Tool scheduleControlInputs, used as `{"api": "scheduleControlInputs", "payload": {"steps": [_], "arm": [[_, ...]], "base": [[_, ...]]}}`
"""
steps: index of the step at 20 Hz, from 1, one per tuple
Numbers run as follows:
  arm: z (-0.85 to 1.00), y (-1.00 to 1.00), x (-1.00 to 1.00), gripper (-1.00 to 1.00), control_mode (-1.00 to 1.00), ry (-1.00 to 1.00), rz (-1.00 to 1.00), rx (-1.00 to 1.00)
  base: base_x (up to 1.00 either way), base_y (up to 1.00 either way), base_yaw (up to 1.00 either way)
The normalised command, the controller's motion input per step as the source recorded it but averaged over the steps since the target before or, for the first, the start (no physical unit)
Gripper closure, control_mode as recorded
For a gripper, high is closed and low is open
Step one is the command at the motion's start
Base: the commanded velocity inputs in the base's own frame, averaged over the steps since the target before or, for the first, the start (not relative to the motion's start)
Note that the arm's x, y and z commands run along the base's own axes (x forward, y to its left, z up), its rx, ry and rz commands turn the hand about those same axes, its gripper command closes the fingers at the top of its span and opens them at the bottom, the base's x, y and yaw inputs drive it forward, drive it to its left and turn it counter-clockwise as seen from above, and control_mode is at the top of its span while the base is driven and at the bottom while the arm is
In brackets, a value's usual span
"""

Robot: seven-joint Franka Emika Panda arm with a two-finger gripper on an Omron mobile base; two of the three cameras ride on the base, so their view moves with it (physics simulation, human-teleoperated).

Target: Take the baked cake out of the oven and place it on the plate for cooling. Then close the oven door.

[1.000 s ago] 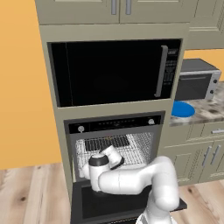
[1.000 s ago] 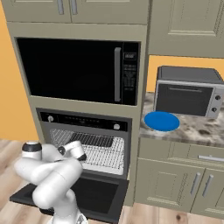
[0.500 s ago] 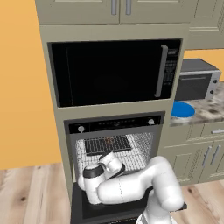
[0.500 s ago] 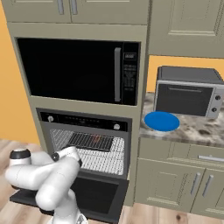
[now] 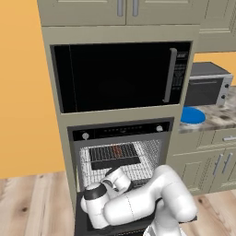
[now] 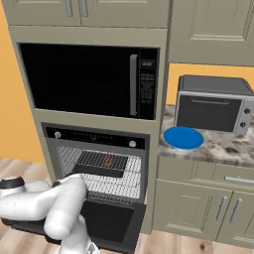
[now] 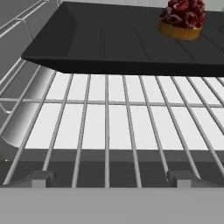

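A: Where do the jaws stand?

B: Released, spread wide, holding nothing. Their dark tips sit at the front of the wire rack (image 7: 109,127), just outside the oven (image 5: 120,156), whose oven door (image 6: 111,221) hangs folded down and open.

A: And the baked cake (image 7: 183,19)?

B: On a black tray (image 7: 131,43) resting on that rack, toward the tray's far right part, well beyond the tips.

A: How would it handle?

B: I'd judge it light and crumbly: a pale pastry base with a lumpy reddish-dark top. Take it low, across the firm base, with gentle pressure; squeezing the topping could break it.

A: What holds what, further out?

B: The tray carries the cake alone. The plate (image 6: 183,137), blue and bare, sits on the surface (image 6: 223,146) to the right, in front of a toaster oven (image 6: 213,104). A microwave (image 5: 120,76) sits above the oven.
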Motion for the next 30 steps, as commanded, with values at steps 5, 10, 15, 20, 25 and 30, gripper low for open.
{"api": "scheduleControlInputs", "payload": {"steps": [5, 10, 15, 20, 25, 30], "arm": [[-0.93, -0.41, -0.96, -1.0, -1.0, 0.11, 0.0, 0.0], [-0.9, -0.44, -0.96, -1.0, -1.0, 0.13, 0.0, 0.0], [-0.9, -0.45, -0.93, -1.0, -1.0, 0.11, 0.0, 0.0], [-0.89, -0.45, -0.92, -1.0, -1.0, 0.11, 0.0, 0.0], [-0.87, -0.42, -0.87, -1.0, -1.0, 0.13, 0.0, 0.0], [-0.89, -0.48, -0.87, -1.0, -1.0, 0.12, 0.0, 0.0]], "base": [[0.0, 0.0, 0.0], [0.0, 0.0, 0.0], [0.0, 0.0, 0.0], [0.0, 0.0, 0.0], [0.0, 0.0, 0.0], [0.0, 0.0, 0.0]]}}
